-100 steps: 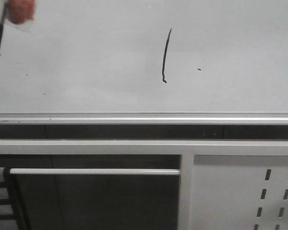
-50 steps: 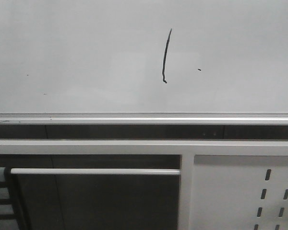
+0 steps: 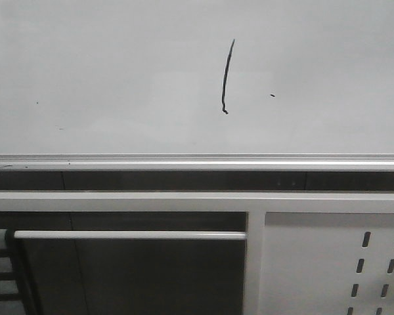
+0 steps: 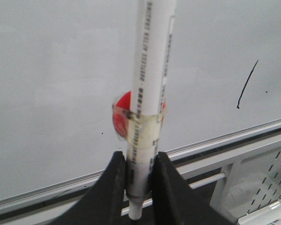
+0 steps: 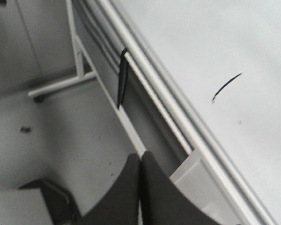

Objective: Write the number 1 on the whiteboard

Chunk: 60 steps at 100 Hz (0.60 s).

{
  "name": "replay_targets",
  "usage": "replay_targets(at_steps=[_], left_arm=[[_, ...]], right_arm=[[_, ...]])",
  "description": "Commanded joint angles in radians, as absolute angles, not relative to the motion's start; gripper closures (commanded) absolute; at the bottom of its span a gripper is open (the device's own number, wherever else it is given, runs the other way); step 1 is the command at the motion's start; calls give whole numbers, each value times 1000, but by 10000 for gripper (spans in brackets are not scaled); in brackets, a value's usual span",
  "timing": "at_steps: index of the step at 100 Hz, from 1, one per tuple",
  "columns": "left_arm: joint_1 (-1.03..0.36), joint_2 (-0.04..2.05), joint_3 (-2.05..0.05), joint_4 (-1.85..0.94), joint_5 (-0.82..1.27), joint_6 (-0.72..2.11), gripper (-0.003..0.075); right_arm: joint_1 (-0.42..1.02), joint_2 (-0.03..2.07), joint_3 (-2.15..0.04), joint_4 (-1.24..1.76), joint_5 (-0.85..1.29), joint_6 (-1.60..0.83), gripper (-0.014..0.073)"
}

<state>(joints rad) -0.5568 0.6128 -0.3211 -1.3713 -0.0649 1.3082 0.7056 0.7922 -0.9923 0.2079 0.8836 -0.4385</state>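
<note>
Glossy white-grey board fills the scene: the whiteboard [image 3: 118, 72] has a smooth, faintly reflective face and a ribbed silver aluminium frame edge along its lower side.

From the left wrist view, the left gripper [image 4: 139, 174] is clenched on a marker [image 4: 149, 101], its two matte black, wedge-shaped fingers [image 4: 113, 187] pressed against the lower barrel. The marker is a straight white plastic cylinder with fine printed text down its length, a band of clear tape wrapped round it and a round red piece stuck beside the tape; its end pokes out below the fingers. It stands off the board surface, pointing toward 12 o'clock in that picture.

The right gripper [image 5: 140, 161] is closed on nothing, its dark smooth fingers [image 5: 124, 192] meeting along a thin seam, hanging over a grey floor and a white tubular stand.

Outward on the board, the number 1 [image 3: 226, 75] is a thin black, slightly bowed stroke with a small hook at its 6 o'clock end, upper centre in the front view. A tiny black speck [image 3: 272, 96] lies at its 3 o'clock. Below the frame sits a white perforated metal panel [image 3: 335, 262] with slotted holes, at 5 o'clock.
</note>
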Motion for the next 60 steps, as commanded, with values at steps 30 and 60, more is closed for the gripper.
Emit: replay_targets(at_steps=[30,60], left_arm=[[-557,614,-314,-1380,-83,1299,738],[-557,657,-314,-1380,-98,1299,738]], right_arm=[[701,749,-930,193,645,-385,654],[701,749,-921,201,604,-385,655]])
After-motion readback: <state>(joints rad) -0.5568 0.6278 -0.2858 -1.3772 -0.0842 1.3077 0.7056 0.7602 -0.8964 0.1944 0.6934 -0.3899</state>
